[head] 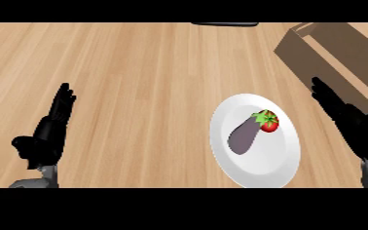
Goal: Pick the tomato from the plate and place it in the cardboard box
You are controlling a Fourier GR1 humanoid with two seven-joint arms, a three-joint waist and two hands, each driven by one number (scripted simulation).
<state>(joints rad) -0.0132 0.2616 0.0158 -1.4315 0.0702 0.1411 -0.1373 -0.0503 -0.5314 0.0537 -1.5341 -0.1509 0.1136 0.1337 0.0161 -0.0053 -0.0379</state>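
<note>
1. I have my right hand [343,119] at the right side of the view with its fingers straight and nothing held. It stands edge-on between the plate [253,168] and the cardboard box [327,53], which I judge a handy start for both the pick and the drop.
2. The tomato [269,124] is just to the left of that hand, on the white plate, near the rim closest to my fingers. Nothing touches it yet, so the pick is not yet begun.
3. An eggplant [244,135] lies on the same plate, on the far side of the tomato from my hand, and its green cap touches or overlaps the tomato. I cannot tell which. I would come at the tomato from the hand's own side so the eggplant stays put.
4. The box sits ahead of my right hand, up and slightly outward, its open top tilted towards me as far as I can judge. That makes a short carry.
5. My left hand [49,129] rests open on the wooden worktop [144,68], well apart from everything, fingers pointing up.
</note>
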